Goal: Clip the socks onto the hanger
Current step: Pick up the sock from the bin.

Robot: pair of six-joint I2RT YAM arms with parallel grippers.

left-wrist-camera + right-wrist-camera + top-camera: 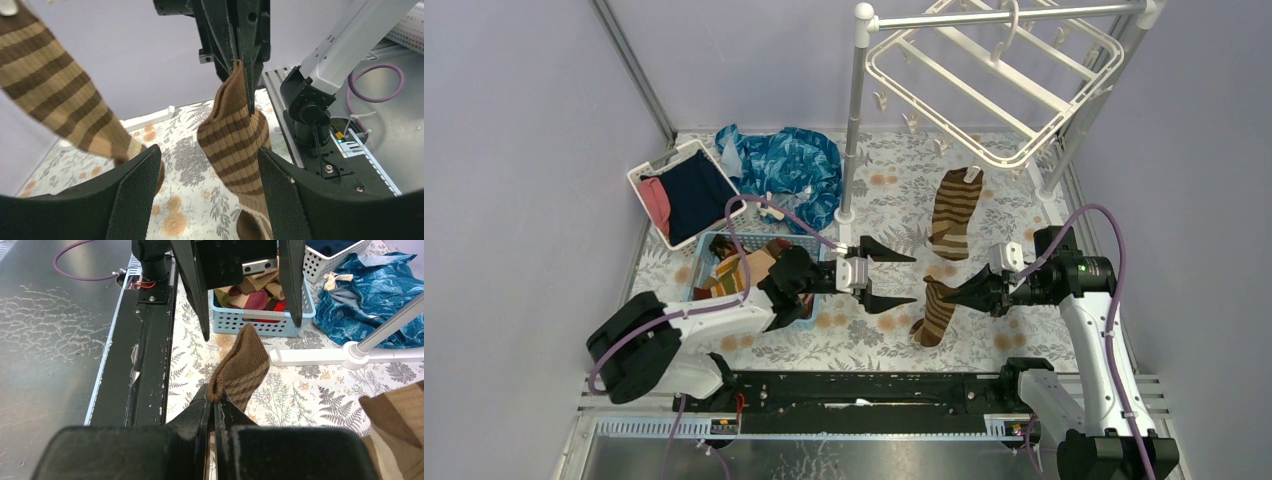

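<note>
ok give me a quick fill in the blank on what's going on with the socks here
1. The right gripper is ____ on a brown striped sock.
2. The left gripper has its fingers ____.
3. A second striped sock hangs from the ____ hanger.
4. Spare socks lie in the ____ basket.
Missing: shut, open, white, blue.

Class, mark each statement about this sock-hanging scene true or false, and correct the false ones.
1. The right pincer is shut on a striped sock. True.
2. The left pincer is shut on that same sock. False: it stands open.
3. Another striped sock hangs from a clip on the white hanger. True.
4. The blue basket is empty. False: it holds a heap of socks.
</note>
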